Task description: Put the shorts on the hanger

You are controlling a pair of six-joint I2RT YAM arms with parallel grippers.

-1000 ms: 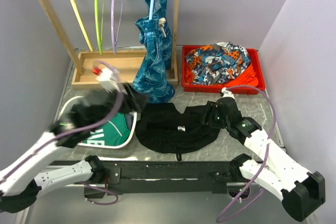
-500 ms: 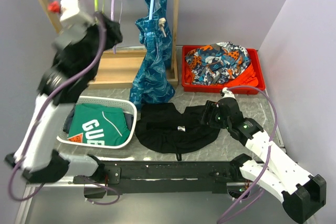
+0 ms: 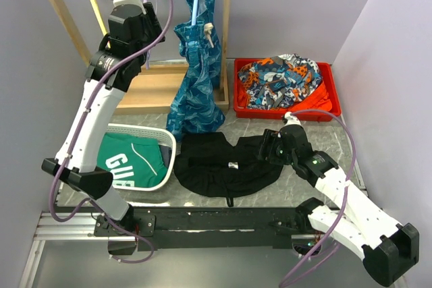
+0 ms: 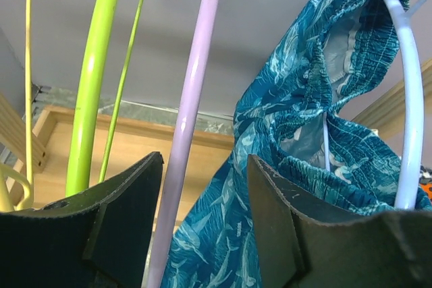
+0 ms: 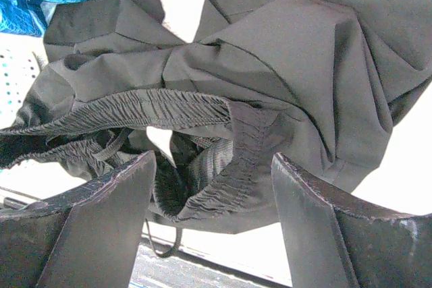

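Note:
The black shorts (image 3: 216,163) lie crumpled on the table in front of the arms. In the right wrist view their elastic waistband (image 5: 223,136) runs between my fingers. My right gripper (image 5: 212,160) is open, low over the shorts' right edge (image 3: 266,146), gripping nothing. My left arm is raised to the rack. My left gripper (image 4: 204,160) is open, with the thin lavender hanger (image 4: 196,99) passing between the jaws, nearer the left finger (image 4: 125,220); no grip shows. In the top view my left gripper (image 3: 150,21) hides most of that hanger.
A lime-green hanger (image 4: 94,85) and a yellow one (image 4: 28,65) hang left of the lavender one, and a teal patterned garment (image 4: 304,133) hangs right. The wooden rack (image 3: 67,32), a white basket (image 3: 172,150) with a green shirt and a red bin (image 3: 283,111) of patterned clothes stand around.
My left arm swung up from the basket to the rack and its jaws narrowed around the lavender hanger. My right gripper opened a little and stayed over the shorts.

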